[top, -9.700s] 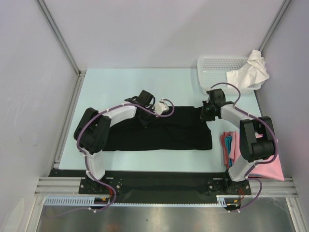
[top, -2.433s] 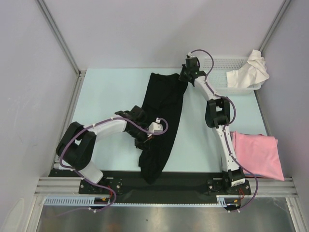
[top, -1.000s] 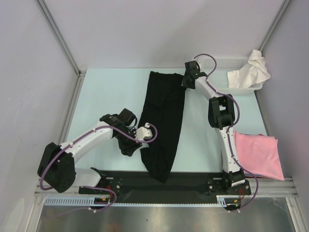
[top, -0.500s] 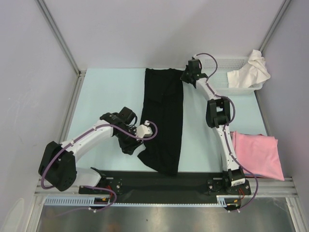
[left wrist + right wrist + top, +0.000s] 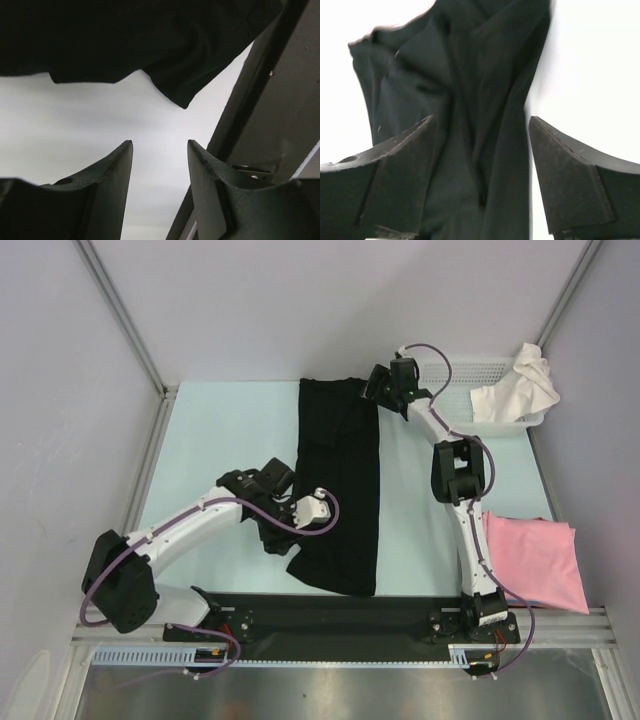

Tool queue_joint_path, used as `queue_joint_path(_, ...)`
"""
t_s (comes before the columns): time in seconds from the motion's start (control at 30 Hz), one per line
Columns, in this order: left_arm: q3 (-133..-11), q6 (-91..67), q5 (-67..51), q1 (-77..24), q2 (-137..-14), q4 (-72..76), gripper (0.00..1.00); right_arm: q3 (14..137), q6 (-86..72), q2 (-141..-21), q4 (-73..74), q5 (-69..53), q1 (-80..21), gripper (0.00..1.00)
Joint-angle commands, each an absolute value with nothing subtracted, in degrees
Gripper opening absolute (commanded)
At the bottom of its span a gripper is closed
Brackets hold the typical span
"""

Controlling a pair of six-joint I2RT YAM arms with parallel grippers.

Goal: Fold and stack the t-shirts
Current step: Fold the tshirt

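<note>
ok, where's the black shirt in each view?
Top camera: black shirt, a long strip down the middle of the table, far edge to near edge.
Left wrist: across the top of the frame.
Right wrist: fills the centre, creased.
Shared landmark: the pale table beside the shirt's edge.

The left arm (image 5: 190, 525), at the lower left of the overhead view, has smooth white tubular links joined by bulky black motor housings (image 5: 118, 585). A small white block (image 5: 312, 508) sits at its wrist. The right arm (image 5: 470, 540), at the right of the frame, has the same white links and black joints. Thin purple cables (image 5: 428, 346) loop along both arms. Each arm rises from a black base plate (image 5: 470, 625) at the bottom edge. The left arm's fingers (image 5: 107, 172) are matte, dark, curved and tapering. The right arm's fingers (image 5: 570, 172) are dark wedges with grainy inner faces.
</note>
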State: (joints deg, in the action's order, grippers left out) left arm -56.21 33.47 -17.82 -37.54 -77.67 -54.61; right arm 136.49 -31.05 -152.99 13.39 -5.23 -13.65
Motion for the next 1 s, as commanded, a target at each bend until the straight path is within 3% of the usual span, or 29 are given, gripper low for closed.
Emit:
queue_joint_path(0.0,-60.64,36.28,-15.30,-39.90,-74.01,-56.77,0.53,132.73,-26.72,-138.09,15.72,-3.52,-14.94,0.81)
queue_joint_path(0.17,-54.25,60.38,-11.87,-40.43,-64.09,-57.66,0.54,122.73,-24.87,-125.36,21.88,2.10,-16.43,0.83)
queue_joint_path(0.33,-40.54,78.30,-10.72,-46.31,-53.01,-45.15,0.60,97.46,-24.96,-106.38,20.82,-0.95,-20.29,0.81)
queue_joint_path(0.6,-32.79,72.25,-10.55,-55.53,-61.52,-26.91,0.61,57.53,-29.96,-78.35,30.47,-0.79,-29.08,0.72)
queue_joint_path(0.77,-29.53,73.39,-10.90,-58.71,-63.62,-27.16,0.61,46.62,-36.10,-69.11,33.31,-4.47,-39.25,0.64)
queue_joint_path(0.97,-28.66,72.86,-9.85,-58.89,-66.27,-25.75,0.60,41.31,-40.51,-68.02,33.31,-7.56,-49.30,0.62)
